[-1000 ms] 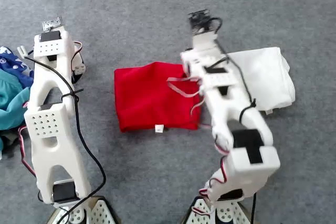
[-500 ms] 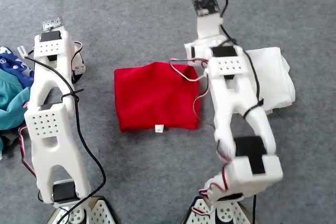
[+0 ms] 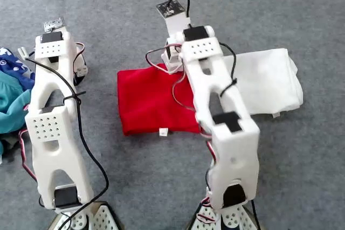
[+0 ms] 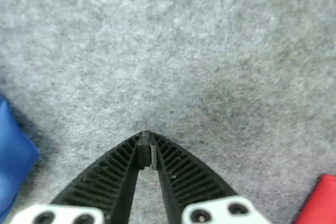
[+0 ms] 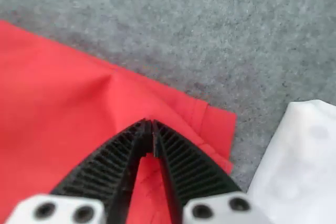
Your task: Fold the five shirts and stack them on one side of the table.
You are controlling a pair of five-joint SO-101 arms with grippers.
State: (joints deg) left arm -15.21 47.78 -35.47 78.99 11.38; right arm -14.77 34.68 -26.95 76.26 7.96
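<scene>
A folded red shirt (image 3: 151,100) lies mid-table, with a folded white shirt (image 3: 269,79) to its right. The right arm (image 3: 210,79) stretches over the red shirt's far right part. In the right wrist view my right gripper (image 5: 148,129) is shut, its tips over the red shirt (image 5: 63,98) close to its far right corner, with no cloth visibly pinched between them; the white shirt (image 5: 299,161) lies beside it. My left gripper (image 4: 146,142) is shut over bare grey carpet, between a blue shirt (image 4: 13,166) and the red shirt's corner (image 4: 320,203).
A loose heap of blue and teal shirts (image 3: 12,90) sits at the table's left edge beside the left arm (image 3: 51,111). The grey carpet (image 3: 108,25) runs open along the far side and in front of the red shirt.
The right arm has swung left, from over the red shirt's right edge beside the white shirt to over the red shirt's far edge. The left arm has not moved.
</scene>
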